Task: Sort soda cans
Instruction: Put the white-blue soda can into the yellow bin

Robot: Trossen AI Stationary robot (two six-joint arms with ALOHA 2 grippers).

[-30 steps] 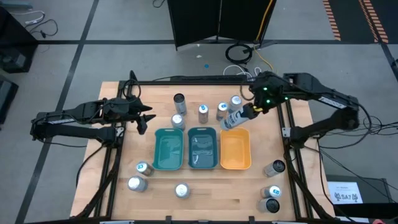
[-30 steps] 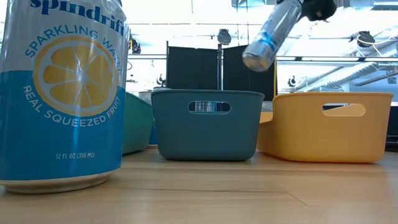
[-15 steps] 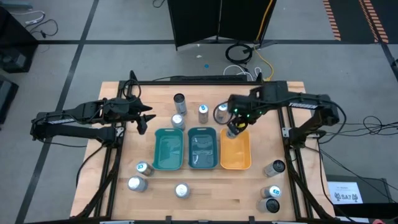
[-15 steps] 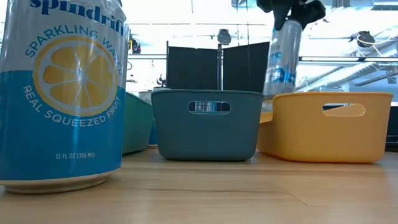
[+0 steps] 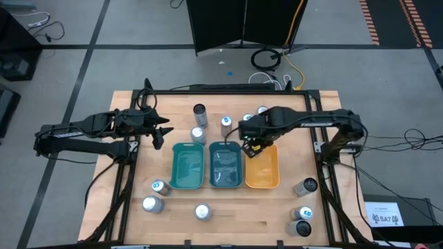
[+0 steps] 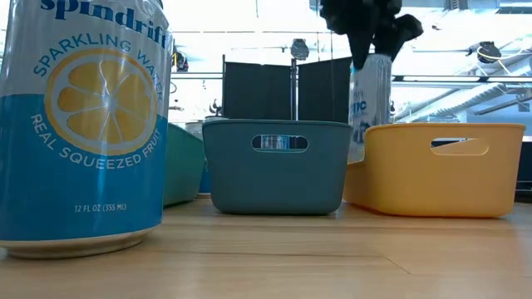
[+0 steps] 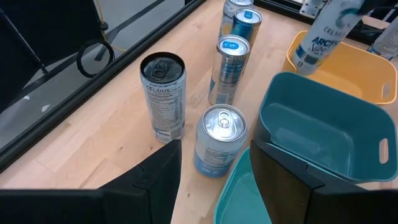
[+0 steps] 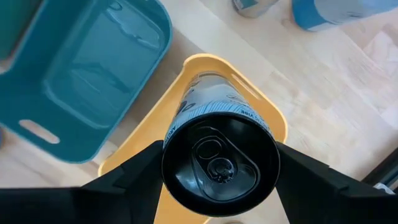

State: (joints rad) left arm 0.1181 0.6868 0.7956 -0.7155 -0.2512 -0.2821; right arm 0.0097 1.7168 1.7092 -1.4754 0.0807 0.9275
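My right gripper [image 5: 251, 143] is shut on a silver soda can with blue print [image 6: 370, 108] and a dark top [image 8: 219, 165], hanging over the far end of the orange tray [image 5: 264, 169]. The teal tray [image 5: 225, 166] and the green tray [image 5: 187, 166] stand to its left. Loose soda cans stand upright on their bases past the trays [image 5: 226, 124], near left [image 5: 158, 186] and near right [image 5: 306, 185]. My left gripper [image 5: 165, 136] waits open by the green tray's far left corner, near a can [image 7: 219, 140]. My right gripper pinches the can's upper end between its two fingers [image 8: 134, 174], one on each side just below the top rim [image 8: 169, 163]. The fingers come from above, pointing down. The can hangs upright below them, lifted clear, its lower end [image 6: 357, 154] over the orange tray.
A large blue lemon-printed can [image 6: 83, 124] stands close to the low camera. Bare wood lies along the table's near edge [image 5: 242, 214]. Black frame rails [image 5: 322, 149] run along the table's sides. A dark-topped can [image 7: 163, 93] stands near the left gripper.
My right gripper has swung from the table's far right toward the trays and come down, tipping until it points straight down. The can it carries has turned from slanted to upright and now hangs over the orange tray's far end.
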